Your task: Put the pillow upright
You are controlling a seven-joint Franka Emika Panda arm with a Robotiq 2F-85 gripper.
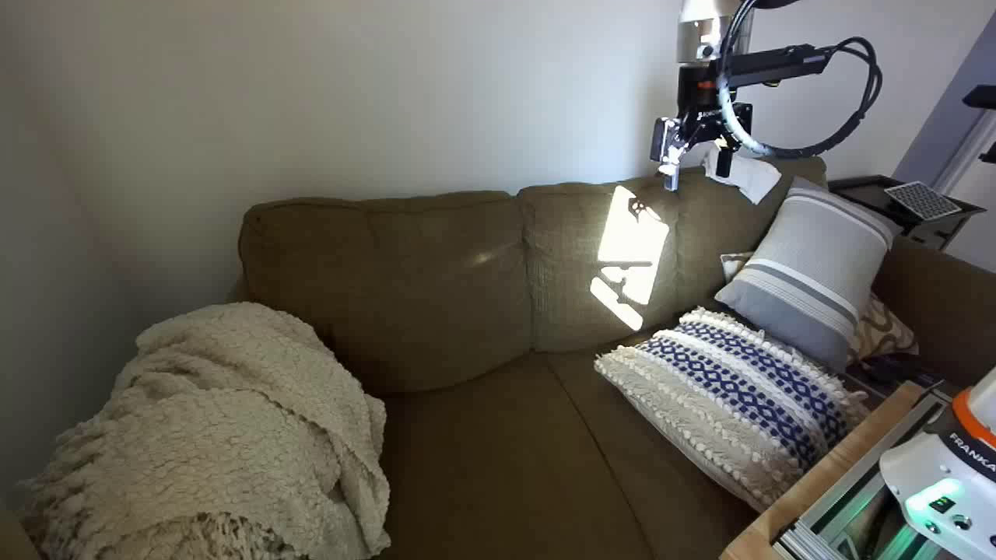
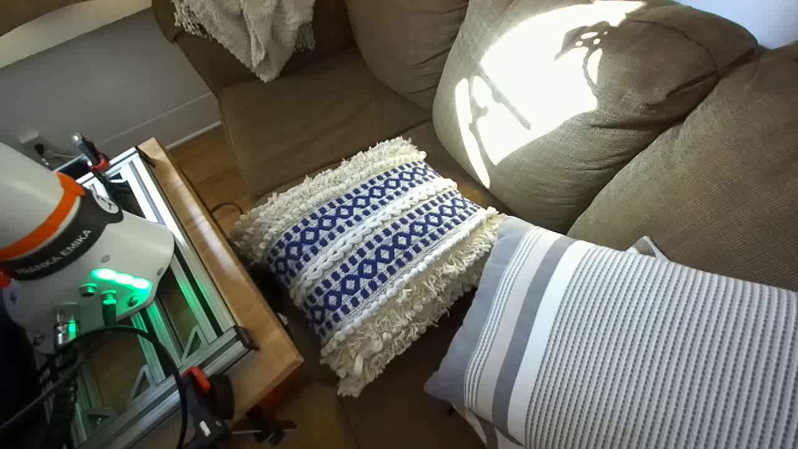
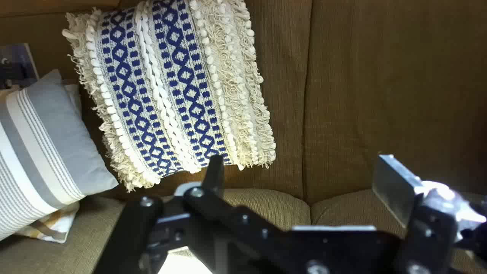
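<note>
In an exterior view: my claw (image 1: 698, 174) hangs high near the back of the brown sofa (image 1: 482, 474), fingers spread, holding nothing. The cream throw pillow with navy woven bands (image 1: 739, 397) lies on the seat, patterned face up, well below me. A fleecy cream blanket (image 1: 226, 435) is heaped towards the far end.

In an exterior view: claw out of frame, only my base (image 2: 131, 249) showing. The throw pillow lies between the wood-edged counter (image 2: 215, 252) and the sunlit back cushion (image 2: 642, 112). A grey-and-white striped pillow (image 2: 623, 337) crowds its fringe; cannot tell whether they press together. Mine does not stand; I judge the righting not begun.

In the wrist view: jaws wide apart. The dark finger (image 3: 214, 171) overlaps the throw pillow's edge nearest the backrest; I take that for line of sight, not contact. The pillow sits left of the gap here, so some lining-up seems due. Done, by my reading: positioning at most. Left: descend, take hold of an edge, raise it, lean it against the cushion, let go, check that it stays up.
</note>
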